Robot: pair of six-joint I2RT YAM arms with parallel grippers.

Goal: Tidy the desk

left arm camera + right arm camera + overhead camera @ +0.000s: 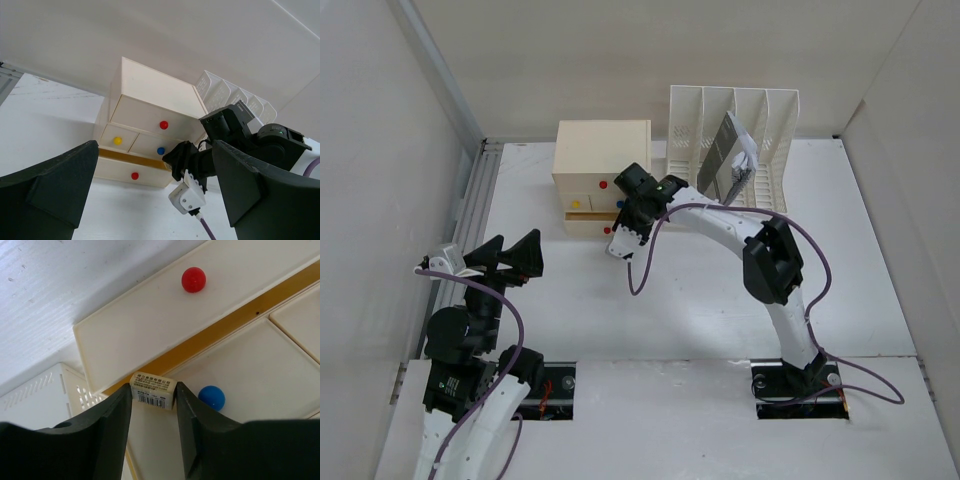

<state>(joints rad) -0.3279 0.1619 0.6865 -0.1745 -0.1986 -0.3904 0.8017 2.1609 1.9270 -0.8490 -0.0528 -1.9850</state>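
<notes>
The white desk point(700, 290) holds a cream drawer box point(602, 150) at the back. Its bottom drawer point(120, 172), with a red knob point(193, 279), is pulled out a little and shows a yellow-brown gap. My right gripper point(620, 215) is at that gap, just below the blue knob point(211, 397). It is shut on a small cream eraser point(152, 390) with a barcode label. My left gripper point(510, 250) is open and empty over the desk's left side, facing the drawer box point(150, 95).
A white slotted file rack point(760, 120) stands right of the drawer box and holds a grey book-like item point(728, 155). A grey metal rail point(470, 200) runs along the desk's left edge. White walls enclose the left, back and right.
</notes>
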